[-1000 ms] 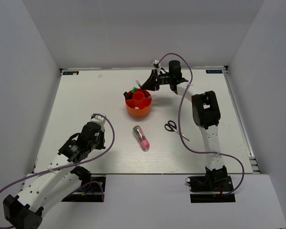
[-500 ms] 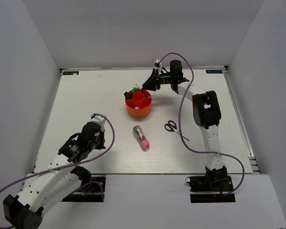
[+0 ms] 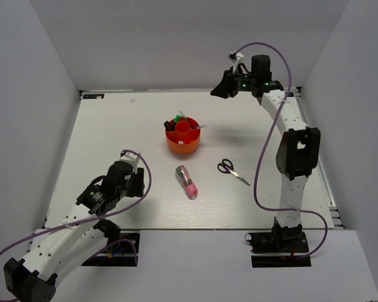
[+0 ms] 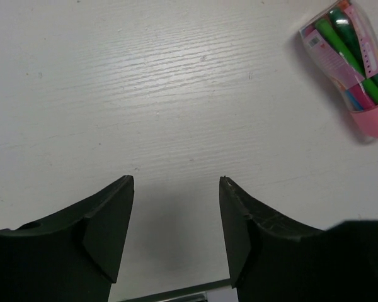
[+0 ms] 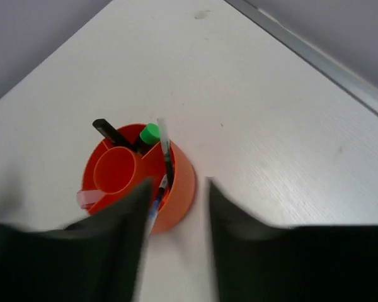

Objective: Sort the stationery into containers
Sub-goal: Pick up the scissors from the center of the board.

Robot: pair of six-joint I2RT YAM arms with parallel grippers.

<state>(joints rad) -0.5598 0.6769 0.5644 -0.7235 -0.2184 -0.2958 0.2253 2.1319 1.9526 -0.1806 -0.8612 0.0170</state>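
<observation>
Low over the bare tabletop [image 4: 145,75], the left pincer [image 4: 175,182] hangs spread and empty. The clear, pink-ended case of coloured pens lies ahead to its right, probably its next pick. Farther right, the right pincer [image 5: 178,185], also spread and empty, looks down on the orange-red organiser [image 5: 186,170], where a green marker [image 5: 150,133] stands sorted; the scissors [image 3: 232,170] lie unsorted toward its base.

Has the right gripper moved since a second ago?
Yes. The right gripper has drawn back from the far rim of the orange organiser, toward the back wall and to the right.
</observation>
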